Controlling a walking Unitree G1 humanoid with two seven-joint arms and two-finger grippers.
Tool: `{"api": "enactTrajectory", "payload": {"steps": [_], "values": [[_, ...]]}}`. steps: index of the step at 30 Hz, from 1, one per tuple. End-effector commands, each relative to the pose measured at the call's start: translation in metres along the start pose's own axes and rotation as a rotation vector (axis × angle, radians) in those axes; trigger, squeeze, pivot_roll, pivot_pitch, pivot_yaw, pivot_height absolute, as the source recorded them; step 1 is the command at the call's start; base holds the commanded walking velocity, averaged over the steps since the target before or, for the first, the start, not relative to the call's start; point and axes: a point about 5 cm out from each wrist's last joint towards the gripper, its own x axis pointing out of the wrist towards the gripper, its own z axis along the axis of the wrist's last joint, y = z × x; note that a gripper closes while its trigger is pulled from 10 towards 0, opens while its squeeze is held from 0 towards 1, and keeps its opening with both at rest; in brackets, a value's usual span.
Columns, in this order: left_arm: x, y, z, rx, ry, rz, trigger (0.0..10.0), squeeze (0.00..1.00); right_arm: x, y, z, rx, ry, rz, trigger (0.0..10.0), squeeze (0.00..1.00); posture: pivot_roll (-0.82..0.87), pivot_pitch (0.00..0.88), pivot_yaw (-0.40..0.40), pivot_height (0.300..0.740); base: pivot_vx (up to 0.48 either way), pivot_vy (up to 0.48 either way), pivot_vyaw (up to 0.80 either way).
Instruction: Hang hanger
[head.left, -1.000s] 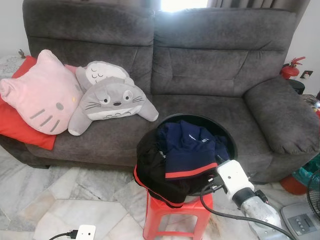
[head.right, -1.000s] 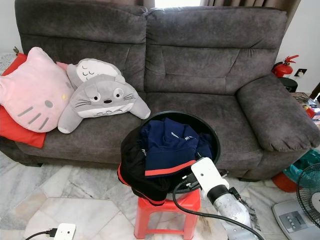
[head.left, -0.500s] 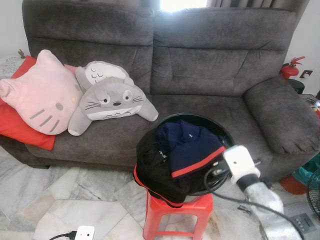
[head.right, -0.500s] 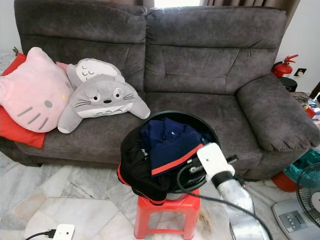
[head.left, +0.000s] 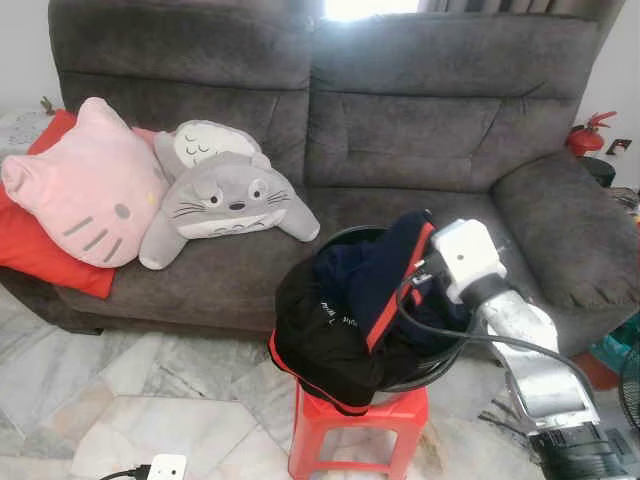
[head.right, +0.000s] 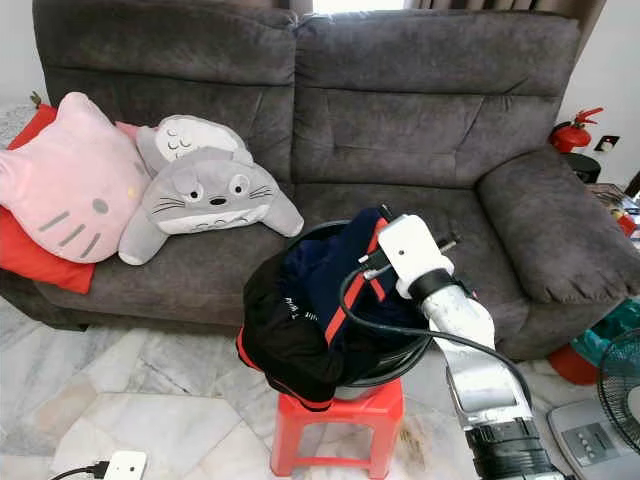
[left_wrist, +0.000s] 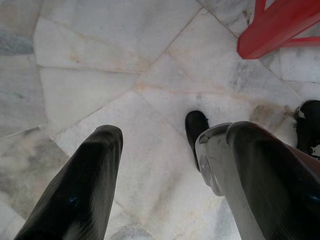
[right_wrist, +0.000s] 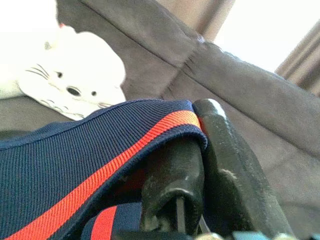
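Two black fingers (right_wrist: 220, 165) of the right gripper (right_wrist: 197, 150) are clamping the red-striped hem of a navy garment (head.left: 375, 275), holding it raised above the black basket (head.right: 395, 362) that is sitting on a red stool (head.left: 355, 425) in front of the grey sofa (head.left: 430, 130). One black garment (head.left: 320, 335) is draping over the basket's front rim, and no hanger is identifiable among the clothes, possibly because it is buried. Hanging idle beside the stool, the left gripper (left_wrist: 165, 150) is pointing at the marble floor (left_wrist: 100, 75) with its fingers spread apart and holding nothing.
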Motion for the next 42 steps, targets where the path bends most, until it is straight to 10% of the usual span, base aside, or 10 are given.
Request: {"api": "enactTrajectory", "payload": {"steps": [1, 10, 23, 30, 37, 42], "values": [[-0.001, 0.003, -0.004, 0.000, 0.022, 0.006, 10.0, 0.00, 0.006, 0.000, 0.010, -0.015, -0.040, 0.058, 0.0, 0.00, -0.13, 0.000, -0.008, 0.740, 0.000, 0.000, 0.00], [-0.001, 0.003, -0.005, 0.003, 0.028, 0.005, 10.0, 0.00, 0.014, 0.001, 0.030, -0.049, -0.129, 0.167, 0.0, 0.00, -0.13, 0.000, 0.001, 0.740, 0.000, 0.000, 0.00], [0.000, 0.002, -0.002, 0.006, 0.022, 0.002, 10.0, 0.00, 0.013, -0.094, 0.036, -0.169, -0.043, -0.292, 0.0, 0.00, -0.13, 0.000, 0.013, 0.740, 0.000, 0.000, 0.00], [0.001, 0.001, 0.002, 0.007, 0.011, 0.001, 10.0, 0.00, 0.015, -0.114, 0.050, -0.216, -0.070, -0.279, 0.0, 0.00, -0.14, 0.000, 0.017, 0.740, 0.000, 0.000, 0.00], [0.002, 0.004, 0.008, 0.005, -0.011, 0.004, 10.0, 0.00, 0.028, -0.071, 0.082, -0.288, -0.203, 0.214, 0.0, 0.00, -0.14, 0.000, 0.019, 0.740, 0.000, 0.000, 0.00], [0.001, 0.004, 0.006, 0.004, -0.011, 0.000, 10.0, 0.00, 0.010, -0.016, 0.047, -0.291, -0.028, 0.632, 0.0, 0.00, -0.13, 0.000, 0.014, 0.740, 0.000, 0.000, 0.00]]}}
